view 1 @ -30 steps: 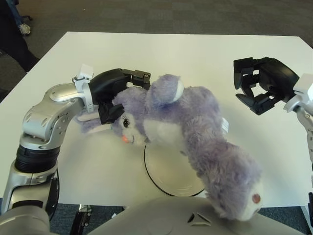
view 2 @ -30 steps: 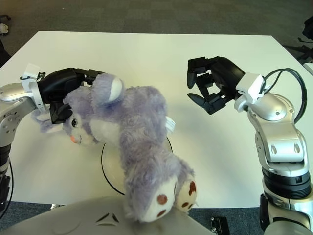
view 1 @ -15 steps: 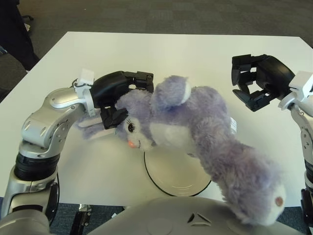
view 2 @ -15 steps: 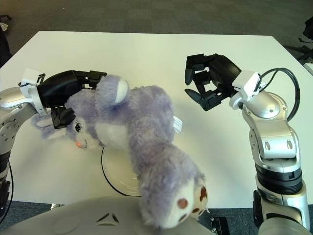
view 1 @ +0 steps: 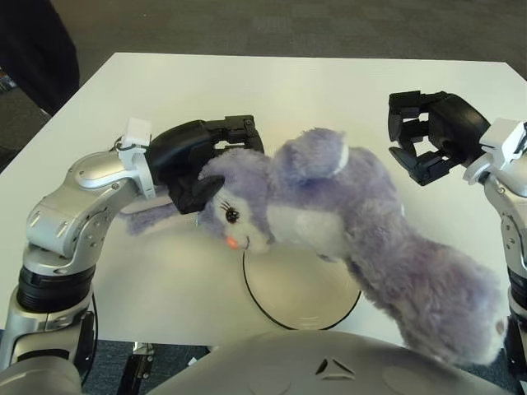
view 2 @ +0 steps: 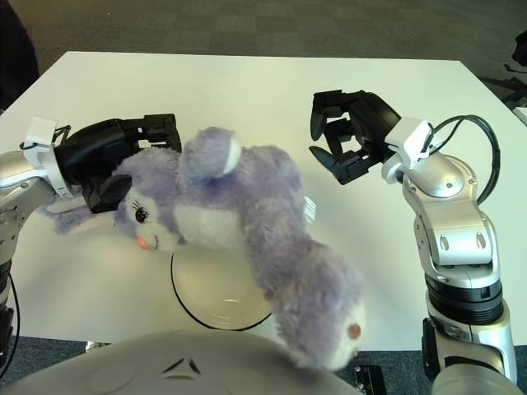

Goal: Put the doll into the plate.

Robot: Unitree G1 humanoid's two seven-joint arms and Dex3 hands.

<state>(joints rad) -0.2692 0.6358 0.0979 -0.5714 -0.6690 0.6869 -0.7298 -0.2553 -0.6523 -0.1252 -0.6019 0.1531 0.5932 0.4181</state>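
Right, left eye view first: I'm gripping the doll (view 1: 329,214) by its head w/ my left hand (view 1: 193,156), dark fingers (view 1: 235,132) curling over the top of the head near the ear and one digit pressing in beside the eye. Doll's a big purple plush rabbit, hanging stretched across the middle of the table (view 1: 288,90), head at my left, legs trailing down toward my right and past the near table edge. Plate (view 1: 296,288) is sitting on the table under the doll's chest, only its near half showing; doll isn't in it yet, body's hovering over it. My right hand (view 1: 428,136) is hanging just off the doll's back on the right side, fingers curled nearly shut, holding nothing.

Right eye view: same thing, I'm seeing the gap btwn my right hand and the plush more clearly, they're apart, not touching. Feet are dangling low toward my torso, well beyond the plate rim. A long floppy ear is lying out to my left behind my left hand.

Risks, as I'm judging it: doll's far bigger than the plate, so if I'm lowering it w/ only the head grip, the heavy rear end prob drags it off the near edge, or it lands draped w/ just the chest on the plate. Head-only grip on soft fur could also slip.
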